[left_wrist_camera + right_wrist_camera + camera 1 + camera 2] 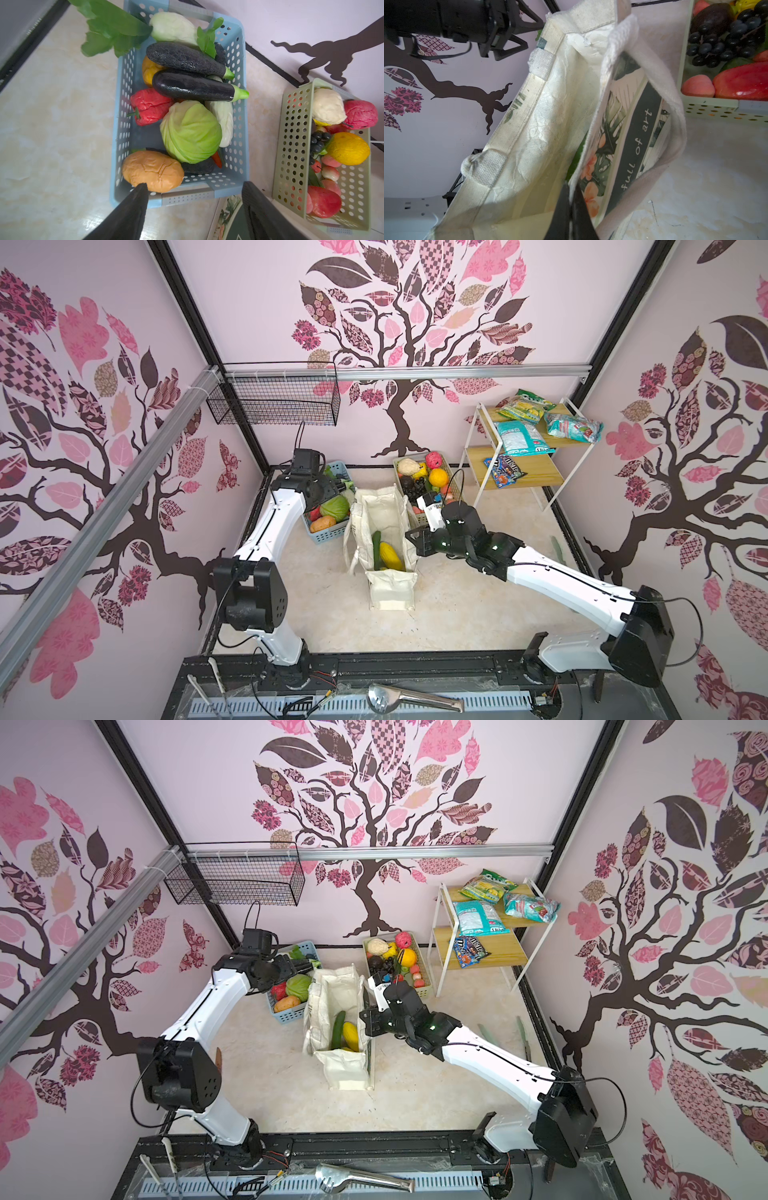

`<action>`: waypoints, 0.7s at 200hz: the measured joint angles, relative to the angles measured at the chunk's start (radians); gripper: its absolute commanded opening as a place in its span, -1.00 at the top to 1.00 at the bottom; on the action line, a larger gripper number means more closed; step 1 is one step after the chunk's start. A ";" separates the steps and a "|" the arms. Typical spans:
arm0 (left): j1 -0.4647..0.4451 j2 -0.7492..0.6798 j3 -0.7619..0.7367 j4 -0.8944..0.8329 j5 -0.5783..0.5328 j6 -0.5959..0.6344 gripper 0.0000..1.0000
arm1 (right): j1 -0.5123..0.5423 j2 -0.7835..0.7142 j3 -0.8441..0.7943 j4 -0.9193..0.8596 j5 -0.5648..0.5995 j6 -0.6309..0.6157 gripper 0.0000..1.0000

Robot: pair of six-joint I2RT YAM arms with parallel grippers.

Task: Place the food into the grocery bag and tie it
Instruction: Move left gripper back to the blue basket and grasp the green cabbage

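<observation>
The cream grocery bag (392, 589) stands open at mid-floor, with a yellow oblong fruit (391, 556) and a green cucumber (376, 549) inside. My right gripper (571, 187) is shut on the bag's rim beside the "full of art" panel (637, 143), holding that side wall. My left gripper (195, 186) is open and empty above the near end of the blue basket (234, 180). That basket holds more food: a green cabbage (191, 131), a tan potato (152, 170), a red pepper (149, 106) and dark eggplants (191, 87).
A beige basket (291, 145) right of the bag holds an orange (349, 148), grapes and pink fruit. A white-framed shelf (519, 472) with snack packets stands at back right. A wire basket (274, 402) hangs on the rail. Metal tongs (415, 697) lie at the front.
</observation>
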 measured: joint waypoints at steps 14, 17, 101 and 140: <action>0.000 0.059 0.005 0.016 0.010 0.000 -0.52 | 0.000 -0.006 -0.013 0.010 0.000 0.003 1.00; 0.000 0.074 0.007 0.019 0.011 0.001 -0.52 | 0.000 -0.008 -0.016 0.012 0.001 0.005 1.00; 0.000 0.224 0.067 0.036 0.006 0.033 -0.71 | 0.000 -0.014 -0.035 0.040 0.003 0.038 1.00; -0.006 0.231 0.069 0.078 -0.002 0.031 -0.83 | 0.000 -0.014 -0.039 0.045 0.003 0.041 1.00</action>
